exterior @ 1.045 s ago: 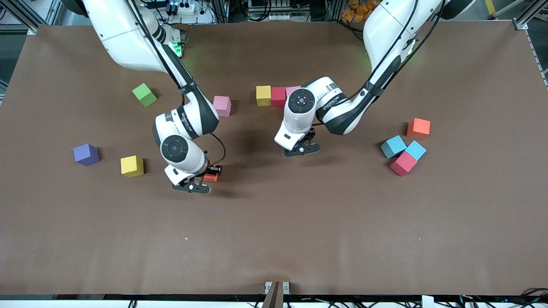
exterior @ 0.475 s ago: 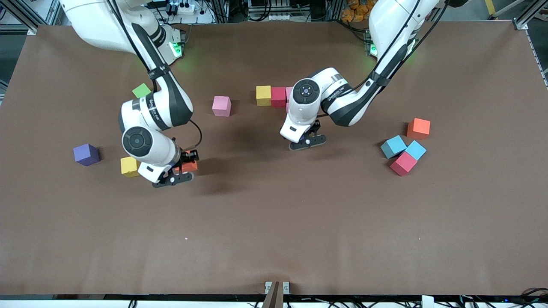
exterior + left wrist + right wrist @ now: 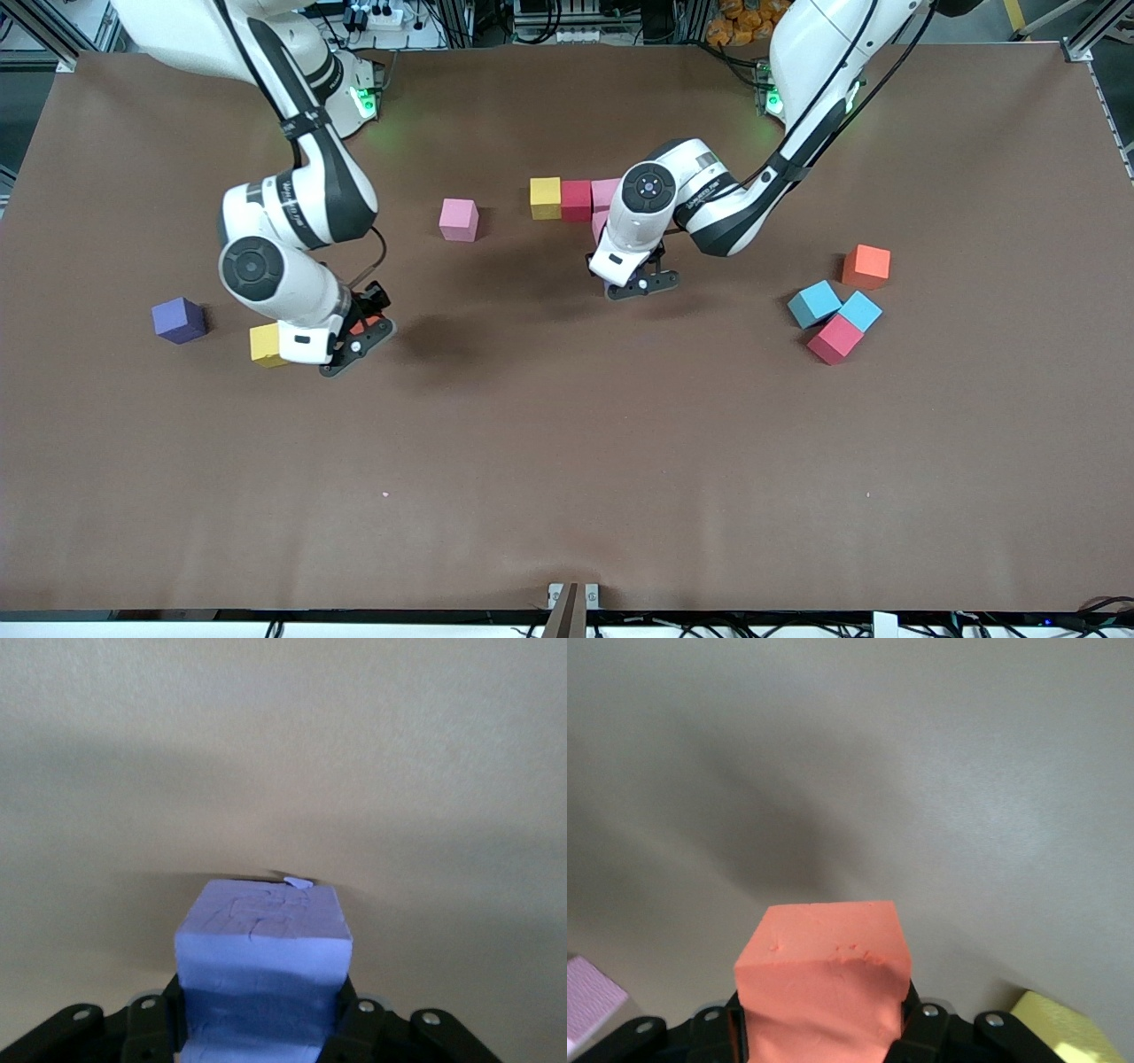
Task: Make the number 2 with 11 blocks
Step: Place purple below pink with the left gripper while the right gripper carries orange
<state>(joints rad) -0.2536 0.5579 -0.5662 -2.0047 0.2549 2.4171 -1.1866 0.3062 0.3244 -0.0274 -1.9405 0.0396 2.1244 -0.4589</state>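
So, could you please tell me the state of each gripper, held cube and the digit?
right gripper: shut on the orange-red cube.
left gripper: shut on the blue cube.
number 2: barely begun; yellow cube, red cube and pink cube touch in a row.
purple cube: loose on the table.

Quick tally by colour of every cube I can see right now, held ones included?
Pink cube: 3
Yellow cube: 2
Red cube: 2
Light blue cube: 2
Orange cube: 2, one in the right pincer
Purple cube: 1
Blue-violet cube: 1, in the left pincer
Total: 13
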